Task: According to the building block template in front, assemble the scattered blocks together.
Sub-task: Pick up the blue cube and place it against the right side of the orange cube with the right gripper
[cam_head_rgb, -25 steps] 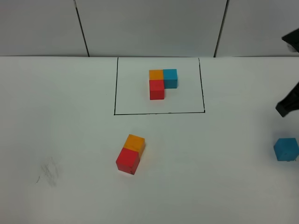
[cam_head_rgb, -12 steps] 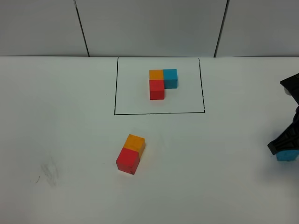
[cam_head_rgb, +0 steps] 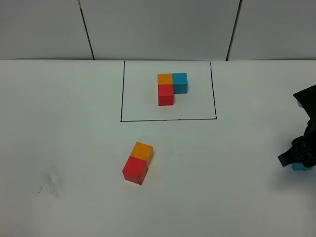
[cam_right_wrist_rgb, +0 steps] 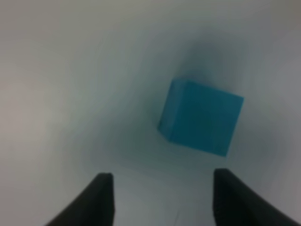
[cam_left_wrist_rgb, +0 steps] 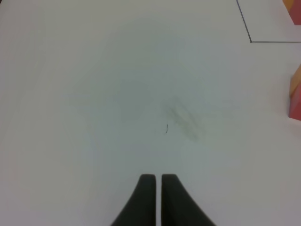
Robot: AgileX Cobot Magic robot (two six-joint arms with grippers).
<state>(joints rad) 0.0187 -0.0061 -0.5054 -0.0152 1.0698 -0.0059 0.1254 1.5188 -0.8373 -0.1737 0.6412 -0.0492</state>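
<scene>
The building block template [cam_head_rgb: 170,88] is an orange, cyan-blue and red L inside a thin black rectangle [cam_head_rgb: 168,119] at the back centre. Of the scattered blocks, the orange cube [cam_head_rgb: 143,149] and the red cube [cam_head_rgb: 135,169] lie touching each other in front of the frame. The cyan-blue cube [cam_head_rgb: 301,167] sits at the far right edge, mostly hidden under my right gripper [cam_head_rgb: 296,157]. In the right wrist view that gripper [cam_right_wrist_rgb: 162,181] is open, with the blue cube [cam_right_wrist_rgb: 201,123] just ahead of its fingertips and not between them. My left gripper [cam_left_wrist_rgb: 157,178] is shut and empty over bare table.
A grey smudge [cam_head_rgb: 52,181] marks the white table at the front left; it also shows ahead of the left gripper as a smudge [cam_left_wrist_rgb: 181,117]. The red and orange pair [cam_left_wrist_rgb: 296,94] peeks in at the left wrist view's edge. A panelled wall [cam_head_rgb: 158,29] bounds the back.
My right gripper has come down and forward over the blue cube, now covering most of it in the exterior view, and its jaws have opened. The other cubes have not moved.
</scene>
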